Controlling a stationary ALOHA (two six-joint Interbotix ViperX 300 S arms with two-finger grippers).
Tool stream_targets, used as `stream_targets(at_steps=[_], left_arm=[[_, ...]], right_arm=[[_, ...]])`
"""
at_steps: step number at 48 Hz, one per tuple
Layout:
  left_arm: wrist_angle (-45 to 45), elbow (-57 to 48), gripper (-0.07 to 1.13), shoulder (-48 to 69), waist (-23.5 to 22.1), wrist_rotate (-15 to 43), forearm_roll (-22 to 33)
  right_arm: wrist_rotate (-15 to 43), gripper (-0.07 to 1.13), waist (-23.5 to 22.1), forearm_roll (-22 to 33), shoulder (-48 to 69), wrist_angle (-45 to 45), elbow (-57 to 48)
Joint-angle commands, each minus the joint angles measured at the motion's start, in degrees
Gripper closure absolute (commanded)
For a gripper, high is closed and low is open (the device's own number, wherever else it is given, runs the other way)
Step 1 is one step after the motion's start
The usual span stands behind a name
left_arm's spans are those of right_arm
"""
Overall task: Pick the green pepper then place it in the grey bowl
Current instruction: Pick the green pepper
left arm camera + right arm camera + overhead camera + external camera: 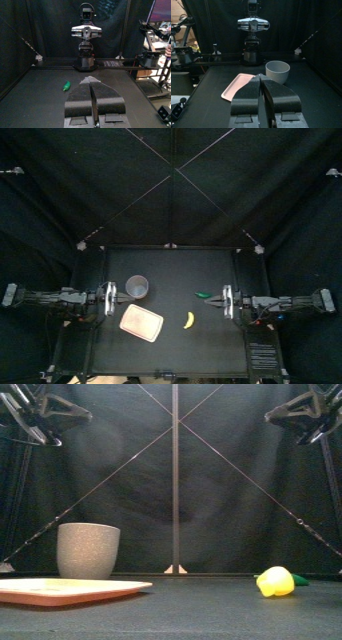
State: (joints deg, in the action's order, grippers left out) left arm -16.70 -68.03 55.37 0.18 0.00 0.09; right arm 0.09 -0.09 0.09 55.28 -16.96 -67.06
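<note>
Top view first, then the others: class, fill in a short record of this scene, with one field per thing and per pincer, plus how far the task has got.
left pincer: shut, empty, at the left side
right pincer: shut, empty, at the right side
pepper: green, lying close to the right pincer, untouched
bowl: grey, upright, nearer the left pincer
tray: pink, in front of the bowl
yellow toy: between tray and right pincer, in front of the pepper
task: pepper not yet picked

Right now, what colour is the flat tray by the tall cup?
The tray is pink, clearest in the right wrist view.
</note>
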Motion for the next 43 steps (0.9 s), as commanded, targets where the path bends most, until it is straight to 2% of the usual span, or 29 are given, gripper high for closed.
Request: stream_targets(at_steps=[1,8,19,23,28,33,37,43], left_arm=[[0.18,0.79,0.95,-0.53,0.0,-0.35,2.72],[3.25,0.7,0.94,-0.44,0.62,0.0,5.1],[11.69,1.49,0.94,-0.44,4.22,0.0,5.27],[13.27,1.93,0.94,-0.53,5.01,0.0,5.27],[13.62,2.37,0.94,-0.44,5.19,0.0,5.1],[13.54,2.64,0.94,-0.53,5.19,0.0,5.1],[13.62,2.64,0.94,-0.53,5.19,0.0,5.19],[13.62,2.64,0.94,-0.53,5.19,0.0,5.27]], right_arm=[[0.62,0.97,-0.09,-0.79,-1.32,0.26,-0.26],[1.76,0.97,-1.76,-2.81,-3.69,5.01,-0.88],[1.76,0.96,-5.89,-3.87,-9.05,17.05,-0.7],[1.76,0.91,-6.94,-3.96,-10.55,18.37,-0.53],[1.85,0.76,-8.26,-4.22,-11.95,18.37,-0.26],[1.93,0.54,-9.93,-4.57,-12.57,18.37,-0.18],[1.93,0.31,-11.34,-5.27,-12.83,18.37,-0.35],[1.85,0.08,-12.57,-6.24,-12.83,18.63,-0.53]])
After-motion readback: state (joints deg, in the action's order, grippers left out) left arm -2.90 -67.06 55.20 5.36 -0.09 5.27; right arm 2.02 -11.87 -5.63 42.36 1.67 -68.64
